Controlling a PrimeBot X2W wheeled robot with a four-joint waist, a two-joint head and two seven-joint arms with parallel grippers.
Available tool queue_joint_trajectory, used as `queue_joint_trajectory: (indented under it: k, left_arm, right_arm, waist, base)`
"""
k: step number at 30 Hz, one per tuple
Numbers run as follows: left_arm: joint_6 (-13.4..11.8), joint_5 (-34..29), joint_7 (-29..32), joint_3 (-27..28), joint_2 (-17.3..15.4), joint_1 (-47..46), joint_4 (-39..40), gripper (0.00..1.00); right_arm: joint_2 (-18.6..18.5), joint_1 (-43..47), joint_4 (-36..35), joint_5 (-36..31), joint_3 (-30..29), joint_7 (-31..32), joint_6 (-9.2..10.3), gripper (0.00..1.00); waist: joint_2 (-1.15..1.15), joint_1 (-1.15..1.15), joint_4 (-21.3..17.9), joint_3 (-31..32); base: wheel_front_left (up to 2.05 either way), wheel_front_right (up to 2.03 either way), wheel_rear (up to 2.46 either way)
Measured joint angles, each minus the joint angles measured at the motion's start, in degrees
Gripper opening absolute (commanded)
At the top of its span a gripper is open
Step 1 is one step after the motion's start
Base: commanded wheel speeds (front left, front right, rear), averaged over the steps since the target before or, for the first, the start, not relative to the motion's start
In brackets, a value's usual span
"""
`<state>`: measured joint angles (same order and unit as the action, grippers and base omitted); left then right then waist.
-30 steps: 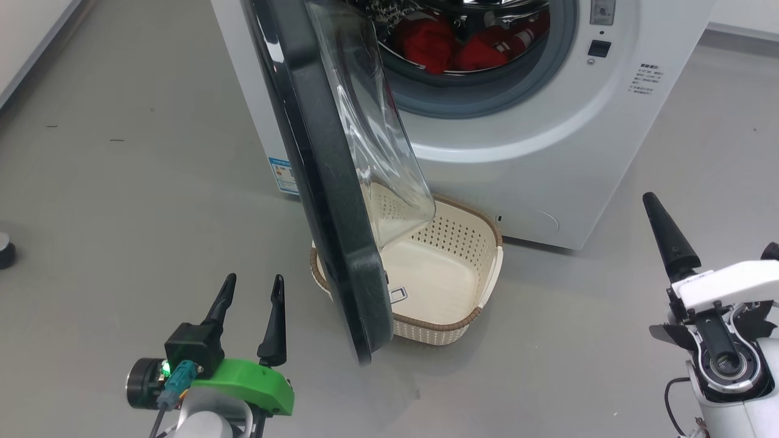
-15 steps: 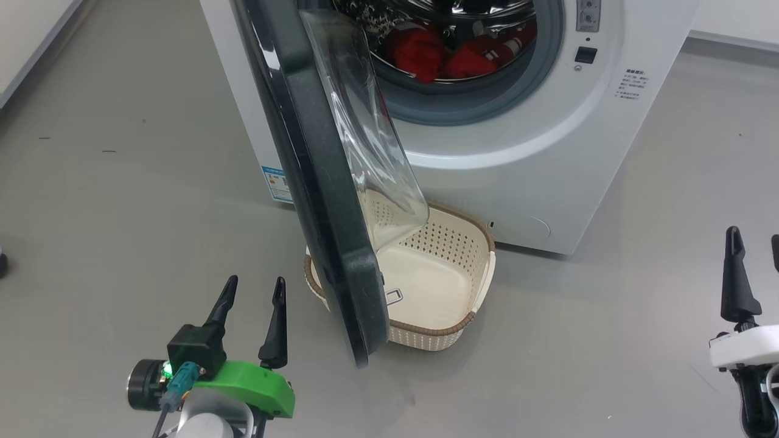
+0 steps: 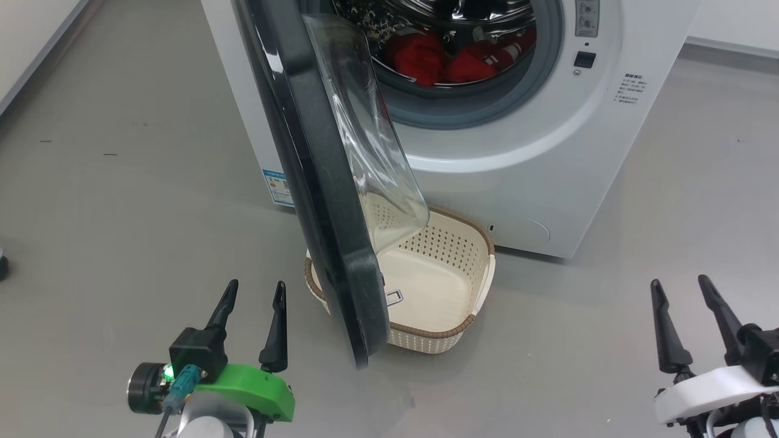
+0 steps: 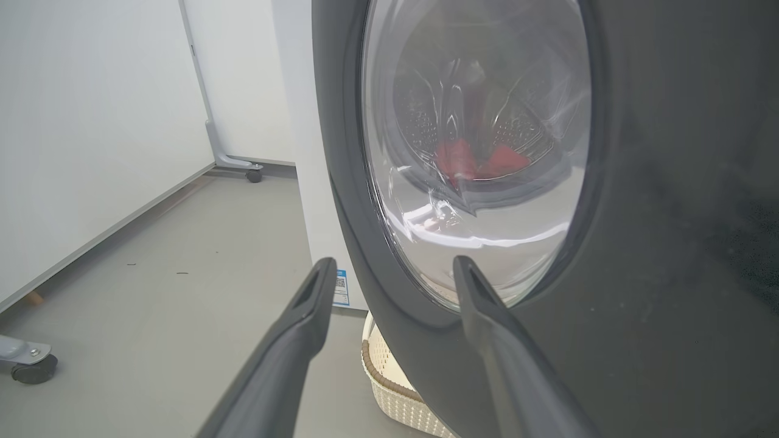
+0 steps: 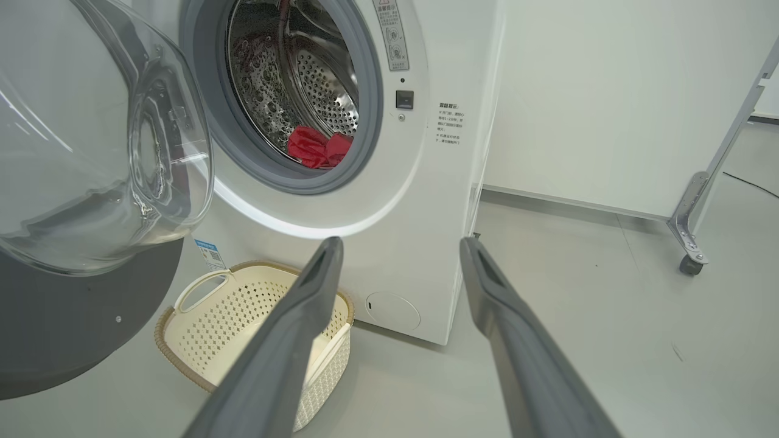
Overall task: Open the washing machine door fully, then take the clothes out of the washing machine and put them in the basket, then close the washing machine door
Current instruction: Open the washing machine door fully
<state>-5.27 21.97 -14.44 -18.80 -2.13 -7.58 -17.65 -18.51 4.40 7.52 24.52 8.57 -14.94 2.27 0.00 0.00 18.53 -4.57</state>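
Over the basket, the half-open door may catch falling clothes; left claw and right claw gape empty.

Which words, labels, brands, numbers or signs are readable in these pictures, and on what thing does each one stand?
No text here can be read as it stands.
Blue label, low on the washer, at its left corner: too small to read.
Printed block, on the washer front, right side: several short dark lines, too small to read.
Sticker, on the washer front near the top: small print and signs, blurred.
No brand or number is legible.
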Motion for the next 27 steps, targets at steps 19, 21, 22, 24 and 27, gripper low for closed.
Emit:
queue_joint_trajectory:
  k: [19,21,22,24,27]
  left_arm:
    - [0.01,0.01,0.00,-0.19,0.00,0.58,-0.31,1.00]
    - [0.01,0.01,0.00,-0.24,0.00,0.58,-0.31,1.00]
    - [0.01,0.02,0.00,-0.27,0.00,0.59,-0.31,1.00]
    - [0.01,0.03,0.00,-0.37,0.00,0.59,-0.31,1.00]
    - [0.01,0.10,0.00,-0.49,0.00,0.59,-0.31,1.00]
  right_arm:
    - [7.33,0.72,-1.53,-3.87,0.85,0.00,0.40,1.00]
    - [7.49,0.71,-1.49,-4.21,0.49,0.00,0.40,1.00]
    - [7.60,0.71,-1.48,-4.38,0.30,0.00,0.40,1.00]
    - [7.78,0.70,-1.46,-4.60,-0.07,0.00,0.38,1.00]
    - [8.05,0.70,-1.44,-5.02,-0.52,0.00,0.34,1.00]
  waist:
    - [0.00,0.00,0.29,-0.08]
    - [0.00,0.00,0.33,-0.10]
    - [0.00,0.00,0.36,-0.12]
    - [0.00,0.00,0.43,-0.14]
    - [0.00,0.00,0.54,-0.17]
  base:
    - [0.00,0.00,0.00]
    - [0.00,0.00,0.00]
    - [0.00,0.00,0.00]
    - [0.00,0.00,0.00]
    - [0.00,0.00,0.00]
